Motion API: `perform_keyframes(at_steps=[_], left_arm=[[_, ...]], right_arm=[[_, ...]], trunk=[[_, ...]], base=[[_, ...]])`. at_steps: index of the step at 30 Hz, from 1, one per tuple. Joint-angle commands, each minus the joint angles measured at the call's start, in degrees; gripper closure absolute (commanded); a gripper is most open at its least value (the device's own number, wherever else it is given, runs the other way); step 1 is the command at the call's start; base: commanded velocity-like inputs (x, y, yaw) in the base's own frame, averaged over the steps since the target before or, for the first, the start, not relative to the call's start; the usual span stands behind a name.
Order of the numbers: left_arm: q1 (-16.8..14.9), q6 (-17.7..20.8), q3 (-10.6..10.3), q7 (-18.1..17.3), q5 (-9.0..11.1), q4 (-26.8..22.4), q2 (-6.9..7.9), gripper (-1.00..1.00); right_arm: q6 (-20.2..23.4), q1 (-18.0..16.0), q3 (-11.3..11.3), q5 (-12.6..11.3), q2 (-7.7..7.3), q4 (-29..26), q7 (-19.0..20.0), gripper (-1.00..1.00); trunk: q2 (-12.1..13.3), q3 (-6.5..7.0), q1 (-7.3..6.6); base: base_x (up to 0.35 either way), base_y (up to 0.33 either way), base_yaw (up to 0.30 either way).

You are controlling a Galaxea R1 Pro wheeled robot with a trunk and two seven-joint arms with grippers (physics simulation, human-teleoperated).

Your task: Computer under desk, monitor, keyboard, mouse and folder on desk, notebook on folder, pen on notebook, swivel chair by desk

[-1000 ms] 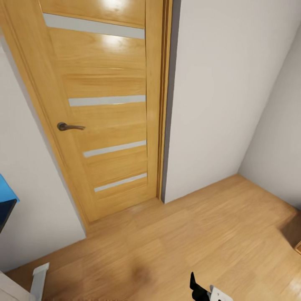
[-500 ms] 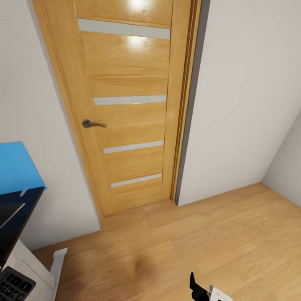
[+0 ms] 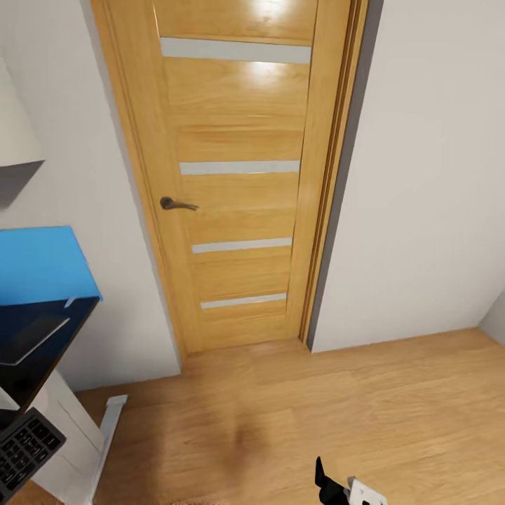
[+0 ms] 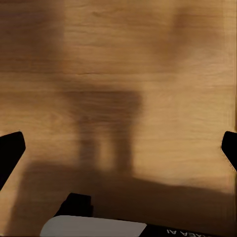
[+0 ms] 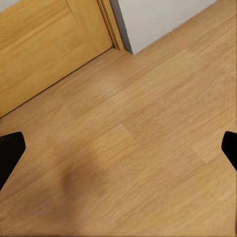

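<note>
- Ahead of us the closed wooden door (image 3: 238, 182) stands between two plain wall sections, its lever handle (image 3: 175, 204) on its left side.
- At our left, the flat monitor (image 3: 35, 308) stands on the desk (image 3: 70, 435), with the keyboard (image 3: 24, 449) before it.

Light wooden floor (image 5: 148, 148) is seen across most of the right wrist view, with a faint darker shadow on the boards. The lower part of a wooden door (image 5: 44, 44) and its frame (image 5: 109, 24) are met beside a strip of white wall (image 5: 158, 15). The dark fingertips (image 5: 10, 153) of the right gripper (image 5: 118, 153) are held wide apart at opposite edges, nothing between them.
</note>
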Motion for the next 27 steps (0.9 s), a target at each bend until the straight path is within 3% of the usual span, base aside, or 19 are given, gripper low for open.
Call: perform_keyframes(at_steps=[1, 17, 27], left_arm=[[0.0, 0.1, -0.3, 0.5, 0.5, -0.1, 0.04, -1.00], [0.0, 0.1, -0.3, 0.5, 0.5, 0.0, 0.04, -1.00], [0.0, 0.1, -0.2, 0.5, 0.5, 0.0, 0.07, -1.00]], right_arm=[[-0.1, 0.0, 0.2, -0.4, 0.02, 0.1, 0.3, -1.00], [-0.1, 0.0, 0.3, 0.4, 0.11, 0.1, -0.5, -1.00], [-0.1, 0.0, 0.3, 0.4, 0.11, 0.1, -0.6, -1.00]], trunk=[[0.0, -0.05, 0.00], [0.0, -0.05, 0.00], [0.0, -0.05, 0.00]], base=[[0.000, -0.306, 0.291], [0.000, -0.299, 0.291], [0.000, -0.178, 0.291]])
